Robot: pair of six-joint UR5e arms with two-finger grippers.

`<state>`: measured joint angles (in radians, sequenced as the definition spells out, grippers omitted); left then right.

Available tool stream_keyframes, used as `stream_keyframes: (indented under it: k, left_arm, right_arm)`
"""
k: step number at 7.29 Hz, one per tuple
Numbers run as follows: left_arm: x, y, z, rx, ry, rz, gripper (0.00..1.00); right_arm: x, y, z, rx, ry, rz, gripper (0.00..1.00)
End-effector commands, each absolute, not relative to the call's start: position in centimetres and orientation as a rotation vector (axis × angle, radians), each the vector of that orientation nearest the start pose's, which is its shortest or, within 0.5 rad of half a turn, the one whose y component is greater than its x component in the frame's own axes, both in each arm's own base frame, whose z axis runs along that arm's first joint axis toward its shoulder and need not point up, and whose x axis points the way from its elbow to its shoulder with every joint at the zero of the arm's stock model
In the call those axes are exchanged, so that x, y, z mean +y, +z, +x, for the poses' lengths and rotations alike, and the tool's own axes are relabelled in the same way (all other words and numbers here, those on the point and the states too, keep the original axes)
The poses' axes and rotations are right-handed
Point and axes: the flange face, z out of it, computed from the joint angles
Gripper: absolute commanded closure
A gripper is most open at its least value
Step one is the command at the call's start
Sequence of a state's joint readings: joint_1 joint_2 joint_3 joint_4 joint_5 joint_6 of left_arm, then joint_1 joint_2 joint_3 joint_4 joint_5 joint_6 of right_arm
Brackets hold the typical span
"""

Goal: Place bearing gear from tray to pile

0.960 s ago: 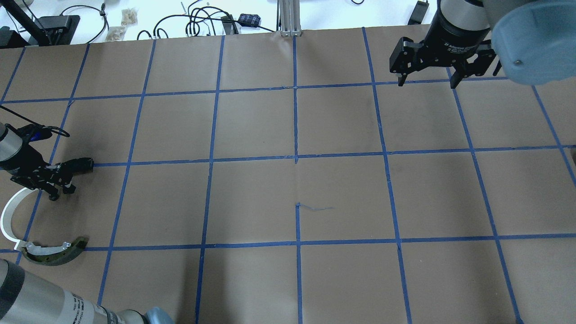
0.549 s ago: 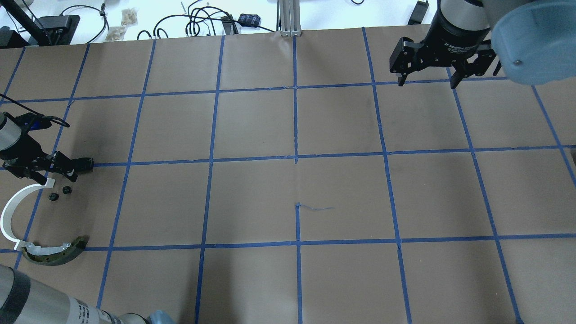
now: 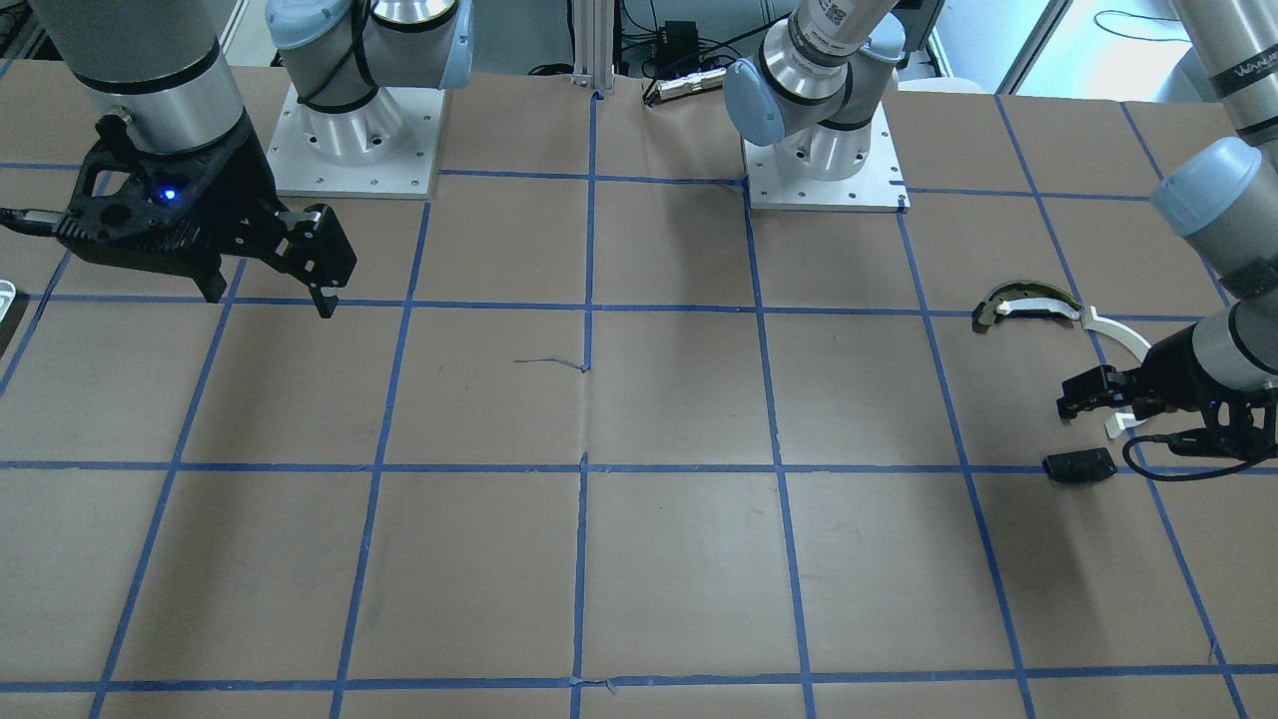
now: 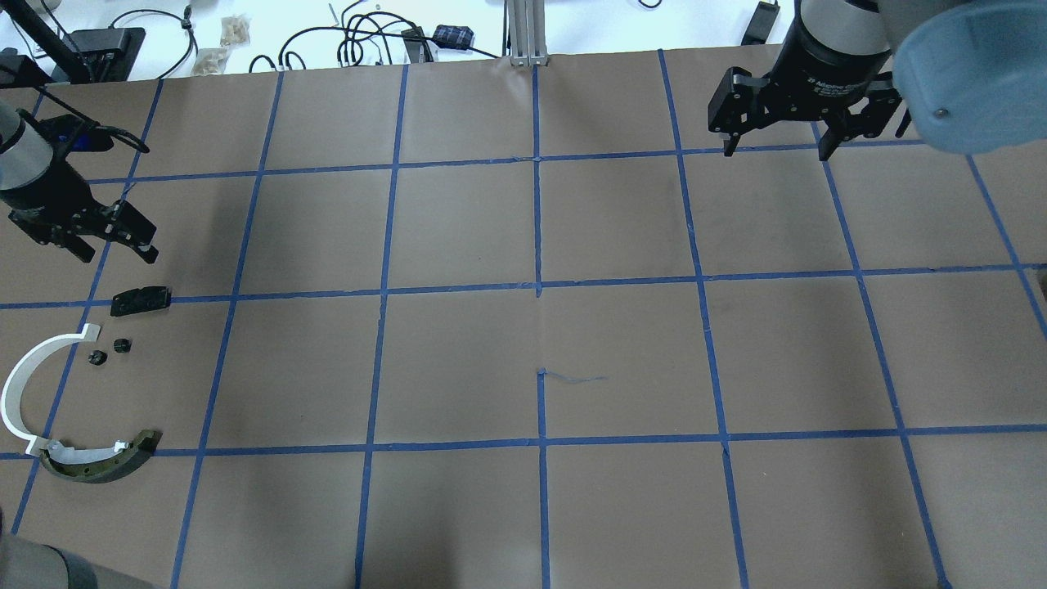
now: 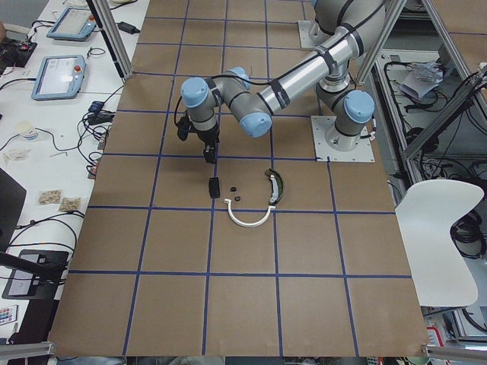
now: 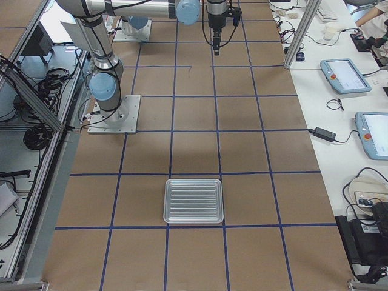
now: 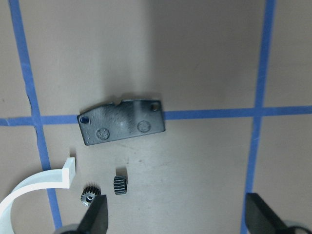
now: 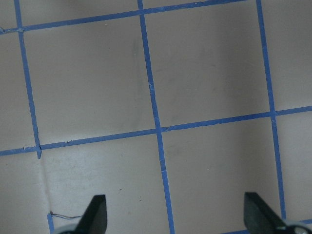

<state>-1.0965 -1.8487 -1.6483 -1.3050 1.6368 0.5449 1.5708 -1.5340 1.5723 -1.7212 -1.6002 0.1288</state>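
The left claw (image 4: pixel 117 245) hangs above the table (image 4: pixel 540 507) with its fingers spread apart and nothing between them. Just nearer than it, the small black plate (image 7: pixel 122 122) lies across a blue tape line (image 7: pixel 209 114). Nearer still, beside the tip of the white half-ring (image 4: pixel 20 384), sit two small black gears, close but apart: the flat gear (image 7: pixel 90 194) and the side-on gear (image 7: pixel 120 185). The dark curved piece (image 4: pixel 102 462) meets the ring's near end. Far right, the right claw (image 4: pixel 777 147) is spread wide, holding nothing. The tray (image 6: pixel 194 200) rests at the table's right end.
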Motion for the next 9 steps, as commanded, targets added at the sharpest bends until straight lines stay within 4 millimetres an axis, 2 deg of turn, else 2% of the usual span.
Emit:
stream_keyframes:
  k: [1,2,3,4,5,7,8,9]
  left_arm:
    - [-56.0,40.4,4.5,3.095,0.071,0.193,0.0]
    - [-54.3,43.7,0.1,3.076,0.025,0.093,0.0]
    - [-52.5,46.0,-3.3,3.072,-0.014,0.093,0.0]
    - [-50.1,48.6,-5.7,3.076,-0.056,0.142,0.0]
    - [-48.4,49.6,-7.5,3.067,-0.051,0.193,0.0]
    - [-48.9,48.1,-9.5,3.094,-0.008,0.223,0.0]
    - [-48.8,47.4,-10.1,3.124,0.017,0.176,0.0]
    - [-49.0,47.0,-10.1,3.129,0.023,0.011,0.0]
  right_arm:
    - [-51.8,48.4,13.0,3.152,-0.177,0.206,0.0]
    - [-51.8,48.4,13.0,3.152,-0.177,0.206,0.0]
    - [-51.8,48.4,13.0,3.152,-0.18,0.206,0.0]
    - [-51.8,48.4,13.0,3.152,-0.18,0.206,0.0]
    - [-51.8,48.4,13.0,3.152,-0.18,0.206,0.0]
    - [-51.8,48.4,13.0,3.152,-0.177,0.206,0.0]
    - [-51.8,48.4,13.0,3.152,-0.177,0.206,0.0]
    - [-51.8,48.4,13.0,3.152,-0.177,0.206,0.0]
